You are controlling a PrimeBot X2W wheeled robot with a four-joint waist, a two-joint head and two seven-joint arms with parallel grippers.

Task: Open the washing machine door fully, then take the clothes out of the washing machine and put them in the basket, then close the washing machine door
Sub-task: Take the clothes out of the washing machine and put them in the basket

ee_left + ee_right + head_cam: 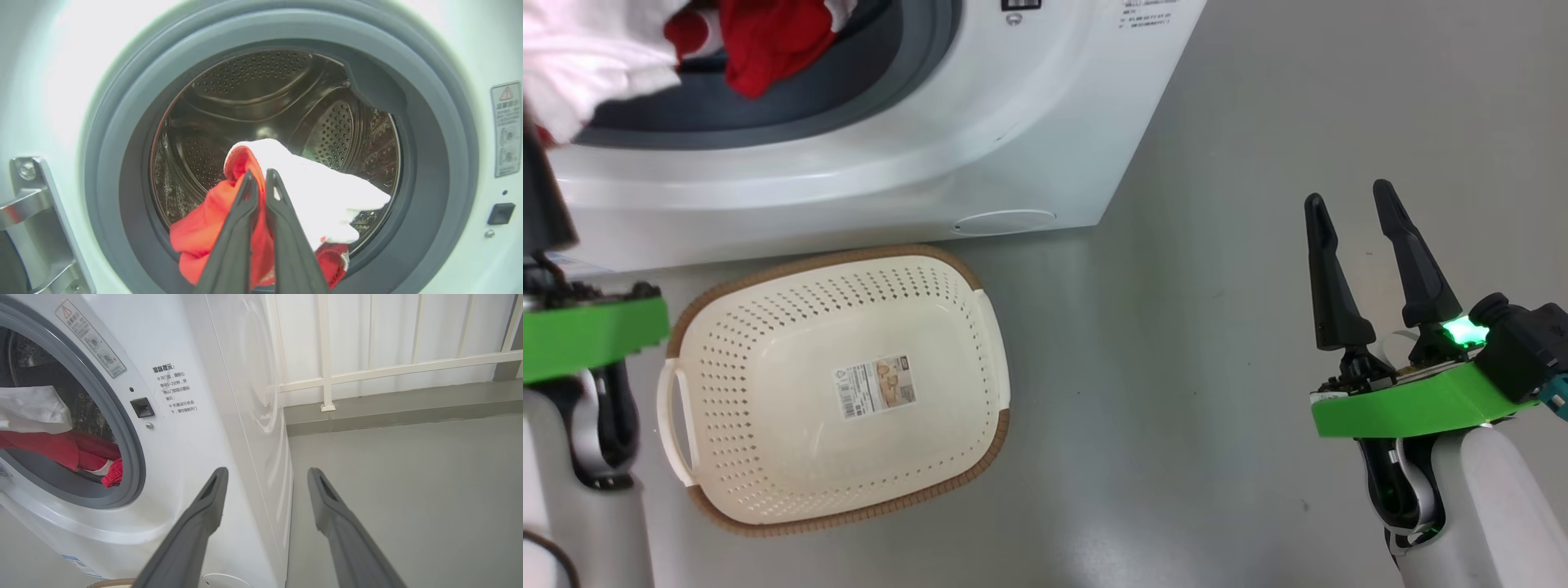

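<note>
A grey sticker (506, 128) with a red warning triangle and 2 small pictograms sits at the right edge of the left wrist view, on the washer (1029, 106) front. Its print is too small to read. In the right wrist view, a block of Chinese print (175, 390) headed 温馨提示 sits just right of the black latch socket (142, 407). A blue label (77, 563) at that frame's lower left is unreadable.

The basket (768, 425) lies on the grey floor (1217, 367) at the lower centre-left of the head view, just in front of the washer. The barcode sticker (876, 386) on its bottom has print too fine to read.

The left gripper (262, 175), at the bottom centre of the left wrist view, has its 2 fingers pinched almost together on the clothes (204, 232). These are a red and white bundle hanging in the drum mouth above the grey rubber ring (429, 122). The right gripper (1349, 193), at the right of the head view, has its fingers spread wide and holds nothing.

A metal hinge (28, 204) shows at the left edge of the left wrist view. A white railing (327, 355) stands at the top of the right wrist view.
</note>
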